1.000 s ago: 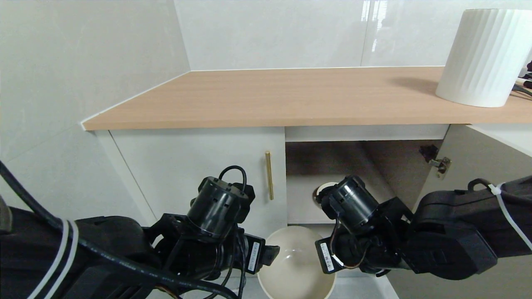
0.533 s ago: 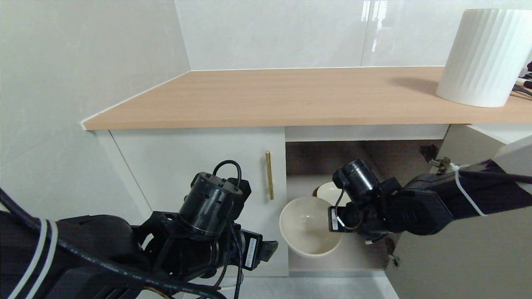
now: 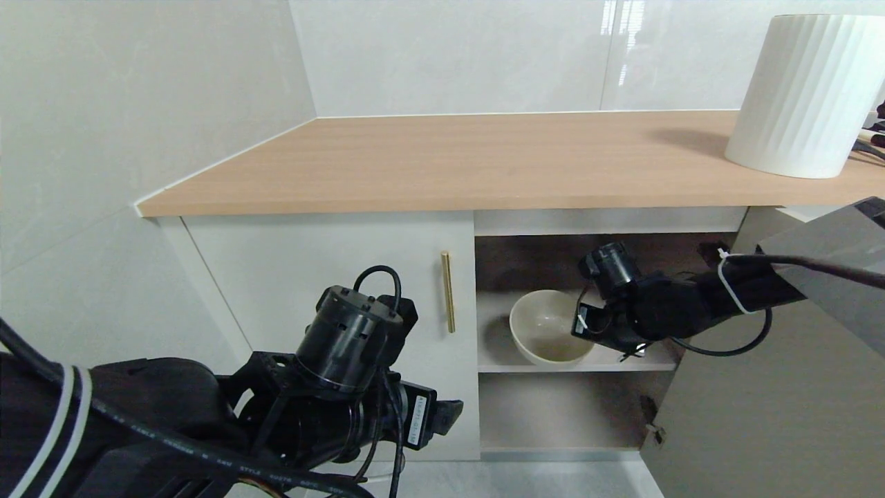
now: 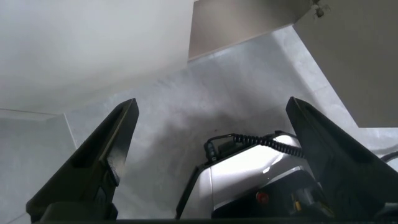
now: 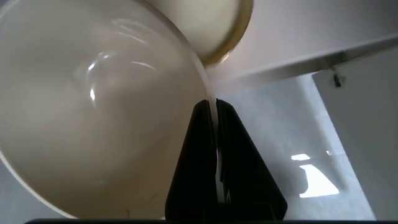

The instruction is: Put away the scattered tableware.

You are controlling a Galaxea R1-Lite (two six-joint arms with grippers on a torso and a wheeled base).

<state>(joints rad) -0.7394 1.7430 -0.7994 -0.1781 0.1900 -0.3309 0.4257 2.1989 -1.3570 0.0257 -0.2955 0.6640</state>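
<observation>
- Bowl (image 3: 550,335) is inside the open cabinet at mid-shelf (image 3: 622,360) level, tilted w/ its mouth facing out. Can't tell if its base touches the shelf yet.
- Right hand (image 5: 216,118) is pinched shut on the bowl's rim, one finger inside and one outside.
- Right wrist view: second, smaller dish (image 5: 214,25) sits just behind the bowl, prob. already stored.
- Progress, judged: bowl nearly placed. Left to do: set down, let go, pull arm out, maybe close the door (image 3: 760,415).
- Right arm is stretched fwd into the cabinet opening, hand pointing toward robot's left.
- Left hand (image 4: 211,112) is spread wide and empty, low in front of the closed left door (image 3: 332,277), above the floor.
- Tabletop (image 3: 449,159) carries a white ribbed container (image 3: 802,90) at far right.
</observation>
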